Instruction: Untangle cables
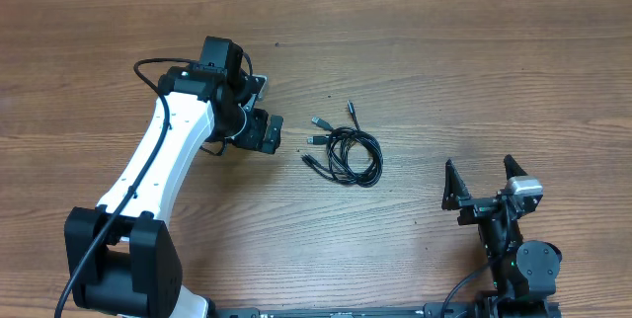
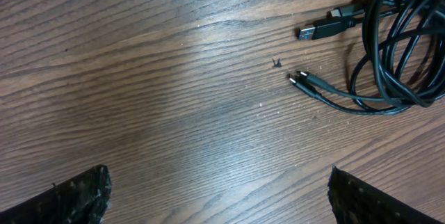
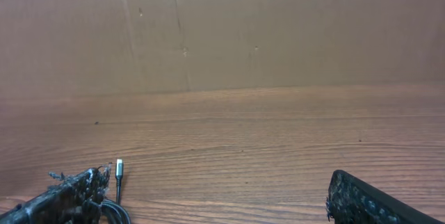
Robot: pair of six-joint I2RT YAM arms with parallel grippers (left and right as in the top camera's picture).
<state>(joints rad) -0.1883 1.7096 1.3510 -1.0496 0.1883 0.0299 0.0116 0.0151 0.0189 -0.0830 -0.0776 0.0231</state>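
The cables [image 1: 348, 150] lie in a small coiled black bundle at the table's middle, with several plug ends poking out to the left and top. In the left wrist view the cables [image 2: 393, 50] fill the upper right corner, silver-tipped plugs pointing left. My left gripper [image 1: 265, 132] stands open just left of the bundle, touching nothing; its fingertips [image 2: 76, 196] frame bare wood. My right gripper [image 1: 484, 182] is open at the lower right, well away from the bundle. In its own view one plug [image 3: 119, 168] and a bit of cord show at the lower left.
The wooden table [image 1: 474, 71] stretches around the bundle. A brown cardboard wall [image 3: 222, 29] rises at the table's far edge. The left arm's white link [image 1: 158, 160] crosses the left side of the table.
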